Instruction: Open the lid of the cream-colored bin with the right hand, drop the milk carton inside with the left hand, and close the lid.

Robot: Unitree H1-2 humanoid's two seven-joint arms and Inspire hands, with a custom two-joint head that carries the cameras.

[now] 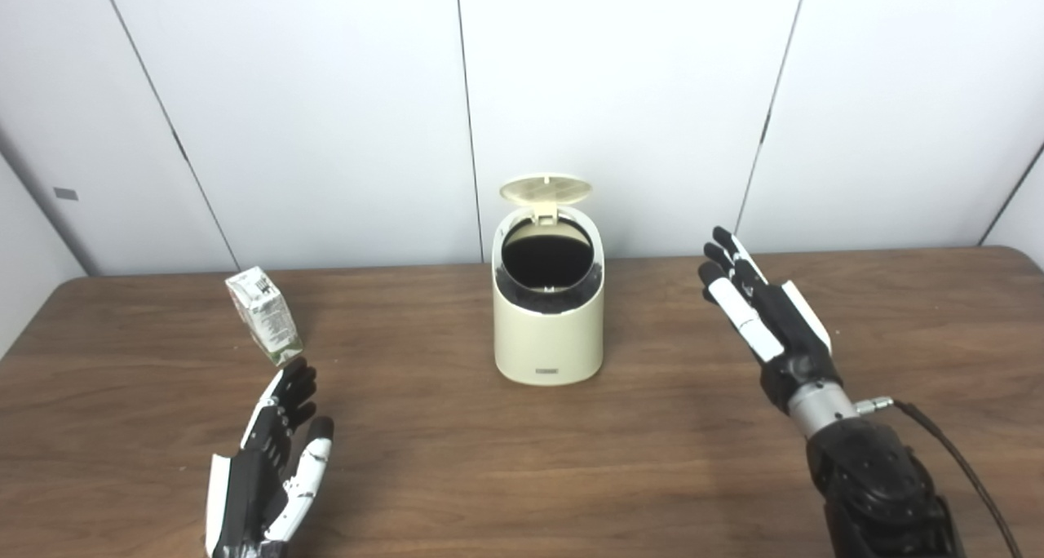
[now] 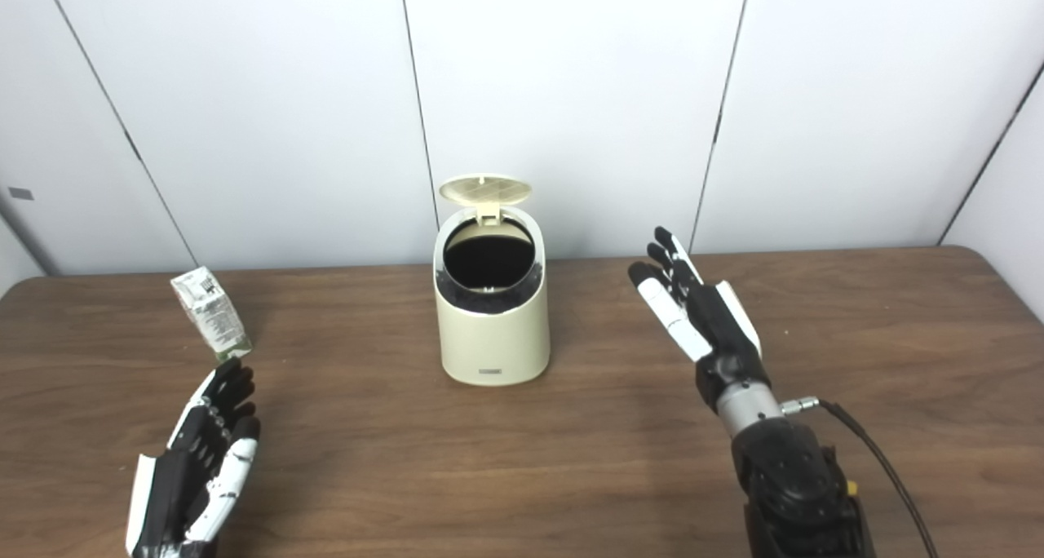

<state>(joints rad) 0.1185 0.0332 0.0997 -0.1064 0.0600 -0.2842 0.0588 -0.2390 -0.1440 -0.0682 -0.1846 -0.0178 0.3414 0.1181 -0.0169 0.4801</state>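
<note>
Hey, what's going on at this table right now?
A humanoid robot is partway through putting a milk carton into a cream bin. The bin's lid is already flipped up. The carton stands untouched on the table, left of the bin. The left hand is open, just short of the carton. The right hand is open too, off to the bin's right, holding nothing.

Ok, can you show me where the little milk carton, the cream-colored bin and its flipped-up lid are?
small white and green milk carton (image 1: 265, 320), left eye view, on its printed side.
cream-colored plastic bin (image 1: 548, 342), left eye view, on its front wall.
round cream lid (image 1: 545, 188), left eye view, on its ribbed underside.
</note>
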